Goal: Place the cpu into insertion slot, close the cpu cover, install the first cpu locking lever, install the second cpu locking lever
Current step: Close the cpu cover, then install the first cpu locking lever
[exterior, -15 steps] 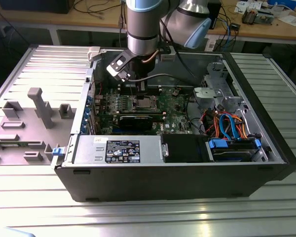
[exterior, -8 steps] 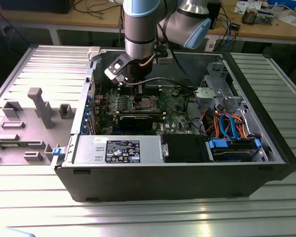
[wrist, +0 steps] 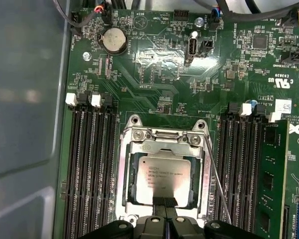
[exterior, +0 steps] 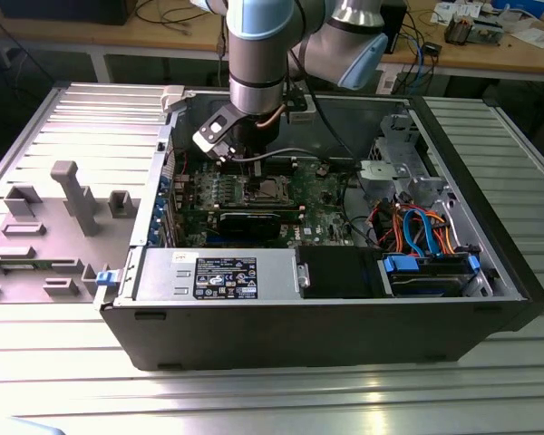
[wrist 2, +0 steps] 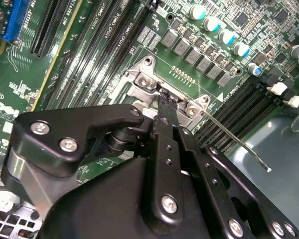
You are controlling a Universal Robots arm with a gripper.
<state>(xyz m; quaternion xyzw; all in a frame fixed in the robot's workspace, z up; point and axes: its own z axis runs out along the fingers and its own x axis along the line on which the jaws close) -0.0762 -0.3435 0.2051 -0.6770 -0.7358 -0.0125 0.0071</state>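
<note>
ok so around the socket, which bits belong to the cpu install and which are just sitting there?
Job: cpu, seated; cpu cover, down over it; locking lever beside it; gripper at the cover's edge.
Just there: memory slots, coin cell, power supply, drive cables, grey fixture outside the case.

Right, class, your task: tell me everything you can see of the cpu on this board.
The cpu is a small, flat, square chip with a dull silver-grey metal top that bears fine dark print and catches a soft glare. In the first wrist view it lies level on the green motherboard. The silvery cpu cover frames it, and its top shows through the cover's window. The shut black tip of the gripper overlaps the middle of one edge; actual contact cannot be told.
</note>
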